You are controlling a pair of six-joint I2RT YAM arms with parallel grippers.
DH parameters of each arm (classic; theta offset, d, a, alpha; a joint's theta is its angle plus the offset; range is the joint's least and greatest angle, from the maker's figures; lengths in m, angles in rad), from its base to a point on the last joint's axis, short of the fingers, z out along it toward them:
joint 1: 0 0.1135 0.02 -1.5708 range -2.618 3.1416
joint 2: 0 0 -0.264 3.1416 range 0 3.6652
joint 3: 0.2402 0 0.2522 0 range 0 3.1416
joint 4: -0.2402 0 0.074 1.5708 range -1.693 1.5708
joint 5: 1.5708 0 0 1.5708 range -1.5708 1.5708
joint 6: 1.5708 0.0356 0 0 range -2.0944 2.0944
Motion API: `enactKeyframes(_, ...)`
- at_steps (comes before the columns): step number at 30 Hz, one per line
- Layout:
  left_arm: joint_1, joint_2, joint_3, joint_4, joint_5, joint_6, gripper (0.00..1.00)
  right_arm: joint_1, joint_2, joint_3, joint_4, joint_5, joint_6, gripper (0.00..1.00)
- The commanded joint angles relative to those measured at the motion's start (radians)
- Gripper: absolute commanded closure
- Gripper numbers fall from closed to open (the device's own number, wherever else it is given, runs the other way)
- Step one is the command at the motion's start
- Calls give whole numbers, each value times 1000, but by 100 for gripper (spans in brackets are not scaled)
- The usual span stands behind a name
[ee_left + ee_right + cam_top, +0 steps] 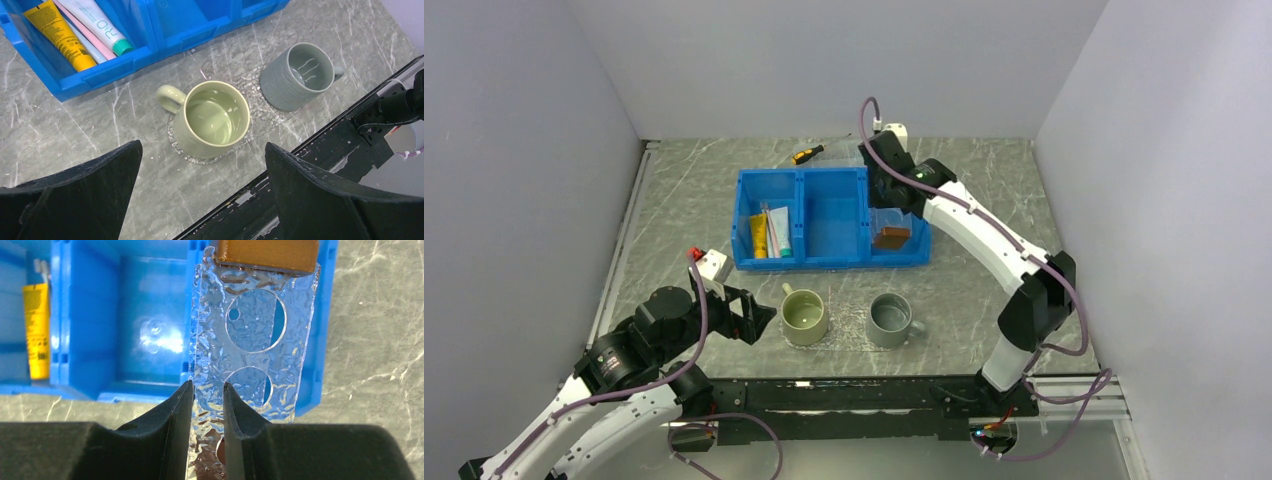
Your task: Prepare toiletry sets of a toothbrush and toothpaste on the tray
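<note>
The right tool (207,388) is pinching the clear tray (252,360) by its edge, jaws nearly closed, over the right compartment of the blue bin (100,315). Stiff, light, probably slick plastic; its wooden handle (267,255) is outside the jaws. The left tool (202,147) is hanging wide open; toothpaste (96,22) and toothbrush (87,34) are lying in the left compartment.

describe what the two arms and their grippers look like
Left arm and right arm: white shells, black joints, a purple cable running along each. Left gripper and right gripper: black wedge-shaped fingers tapering to the tips. A green light glows on the right wrist.
</note>
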Motion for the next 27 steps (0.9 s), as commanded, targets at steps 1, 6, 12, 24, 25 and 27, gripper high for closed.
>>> enactKeyframes(1, -4, 2, 23, 5, -16, -9, 1, 88, -77, 41, -37, 101, 47, 100)
enactKeyframes(6, -4, -19, 27, -8, -35, -21, 1, 188, -120, 33, -85, 146, 109, 100)
enactKeyframes(12, -4, -72, 27, -17, -67, -33, 1, 300, -158, 14, -146, 192, 217, 100)
enactKeyframes(24, -4, -168, 27, -45, -151, -64, 0, 507, -109, 21, -325, 310, 503, 100)
enactKeyframes(25, -4, -171, 27, -45, -154, -65, 1, 522, -104, 21, -336, 317, 524, 100)
enactKeyframes(27, -4, -173, 27, -44, -152, -64, 1, 551, -94, 22, -356, 331, 566, 100)
